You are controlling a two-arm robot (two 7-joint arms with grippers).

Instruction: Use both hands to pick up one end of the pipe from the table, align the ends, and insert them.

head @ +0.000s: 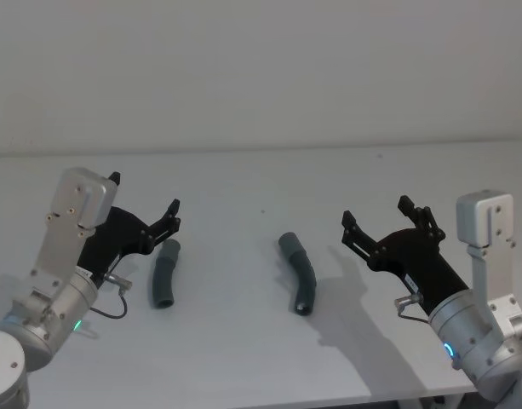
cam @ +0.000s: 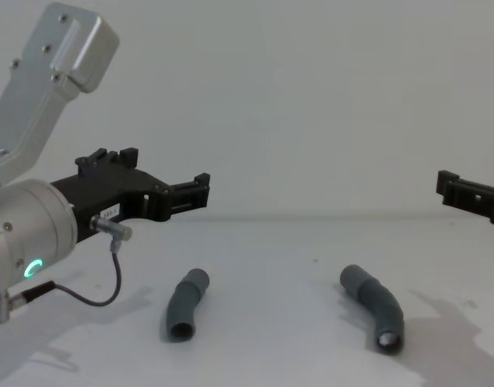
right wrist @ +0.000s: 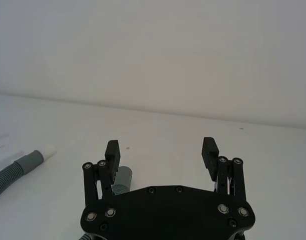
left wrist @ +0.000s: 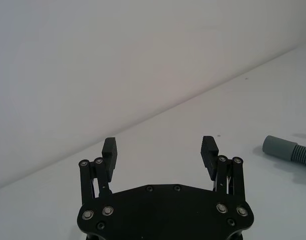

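Observation:
Two dark grey pipe pieces lie apart on the white table point(head: 235, 349): a shorter one point(head: 165, 274) point(cam: 186, 302) on the left and a longer bent one point(head: 299, 273) point(cam: 375, 310) near the middle. My left gripper point(head: 146, 194) point(left wrist: 159, 147) hovers open just above and left of the shorter piece, holding nothing. My right gripper point(head: 376, 211) point(right wrist: 161, 147) hovers open to the right of the longer piece, also holding nothing. In the right wrist view a grey cuff point(right wrist: 124, 179) shows beneath one finger, and another piece's end carries a white stub point(right wrist: 47, 151). A cuff point(left wrist: 281, 147) lies beyond the left gripper.
A plain white wall point(head: 261, 77) rises behind the table. The table's front edge point(head: 346, 399) runs close to my arms. A thin cable point(cam: 110, 278) loops under the left wrist, beside its green ring point(cam: 31, 268). Bare table surface lies between the two pipe pieces.

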